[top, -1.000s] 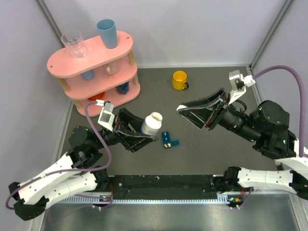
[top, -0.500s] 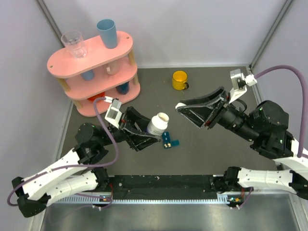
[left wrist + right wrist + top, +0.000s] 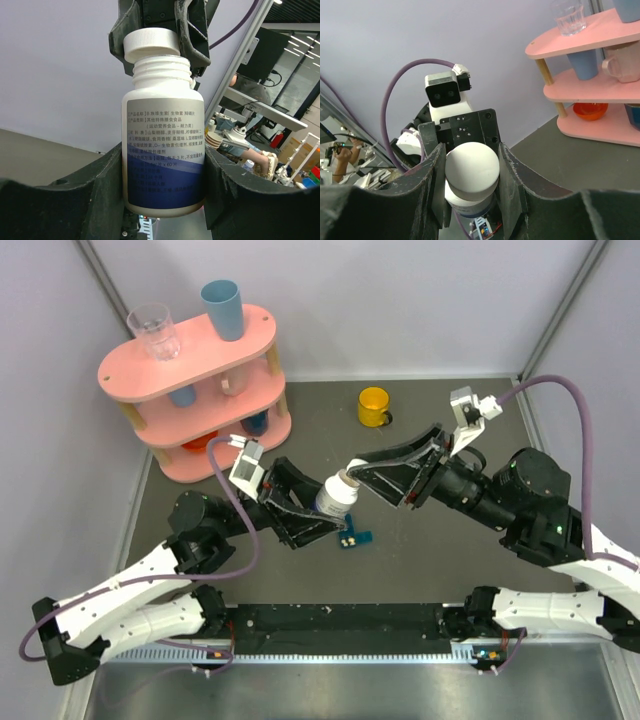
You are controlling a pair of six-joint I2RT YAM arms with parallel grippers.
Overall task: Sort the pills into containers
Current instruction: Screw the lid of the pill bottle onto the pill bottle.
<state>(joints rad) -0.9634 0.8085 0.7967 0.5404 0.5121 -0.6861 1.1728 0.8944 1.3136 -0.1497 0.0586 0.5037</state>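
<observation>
– Two grippers on one thing, is that right?

– No, on a bottle and its separate cap. The left gripper [image 3: 318, 520] is clamped on the body of a white bottle [image 3: 335, 500], near the middle of the top view. Its wrist view shows a dark finger [image 3: 75, 195] pressed against each side of the label.

– And the other one?

– The right gripper [image 3: 352, 478] comes in from the right of the frame and pinches the bottle's cap [image 3: 345, 478]. In its own wrist view the round white cap [image 3: 472, 169] sits tight between the two fingers [image 3: 512, 185]. From the left wrist view the same fingers flank the cap [image 3: 151, 44] at the top of the frame.

– Is the bottle on the table?

– No, it is held tilted above the table [image 3: 450, 560], open end towards the upper right.

– Where is the pill box?

– The dark teal pill box [image 3: 352, 535] lies on the table just below the bottle in the top view, at lower centre. Part of it is hidden by the left gripper. I cannot tell whether anything is in its compartments.

– Anything else nearby?

– A yellow mug [image 3: 373, 406] stands at upper centre, and a pink shelf [image 3: 190, 370] with cups at upper left.
</observation>
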